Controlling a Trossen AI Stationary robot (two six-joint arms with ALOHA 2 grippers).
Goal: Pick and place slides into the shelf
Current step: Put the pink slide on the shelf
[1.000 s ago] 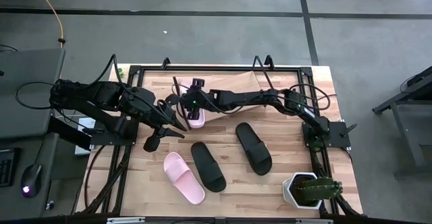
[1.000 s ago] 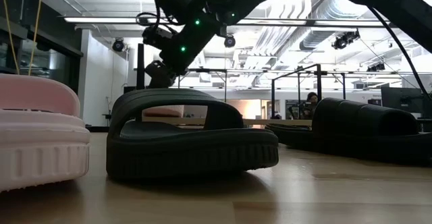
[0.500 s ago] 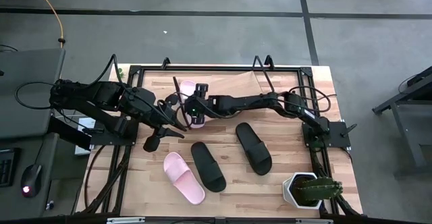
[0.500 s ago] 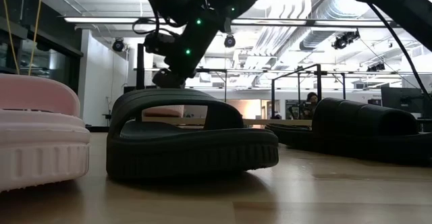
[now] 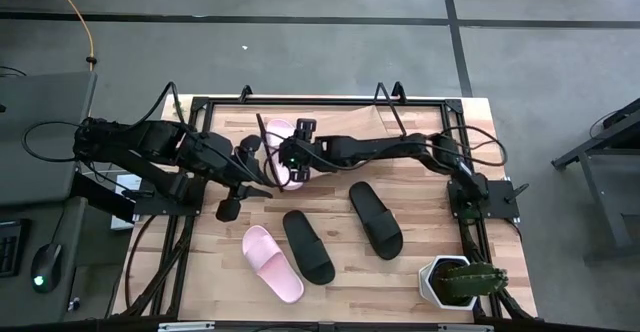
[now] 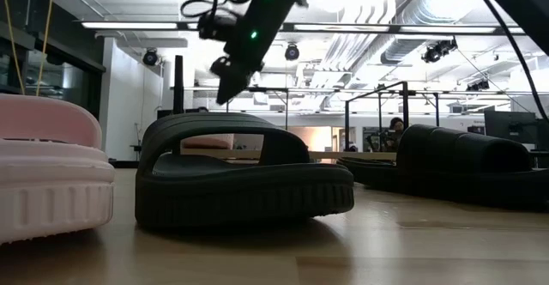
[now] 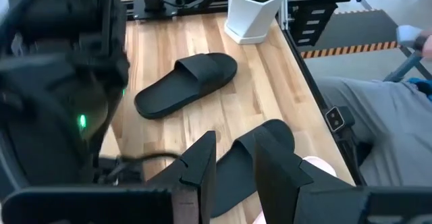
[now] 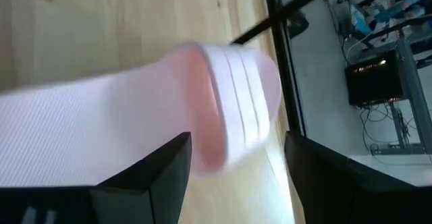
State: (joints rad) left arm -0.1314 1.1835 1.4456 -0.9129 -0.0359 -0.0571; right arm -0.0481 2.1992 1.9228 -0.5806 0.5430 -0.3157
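One pale pink slide (image 5: pixel 279 132) lies sole-down on the left end of the shelf (image 5: pixel 350 118), a tilted light board at the table's far edge. My right gripper (image 5: pixel 287 164) hangs open just above it; in its wrist view the slide's strap (image 8: pixel 236 75) shows beyond the spread fingers. On the table lie a second pink slide (image 5: pixel 272 263) and two black slides (image 5: pixel 308 247) (image 5: pixel 375 219). My left gripper (image 5: pixel 258 184) waits left of the shelf, fingers a little apart with nothing between them (image 7: pixel 235 173).
A white pot with a green plant (image 5: pixel 455 280) stands at the table's near right corner. Black frame rails (image 5: pixel 190 222) run along the table's sides. The near black slide (image 6: pixel 244 178) fills the middle of the low view.
My right gripper has risen from the pink slide on the shelf and tipped its fingers more steeply, staying open. The pink slide has stayed where it lay on the board.
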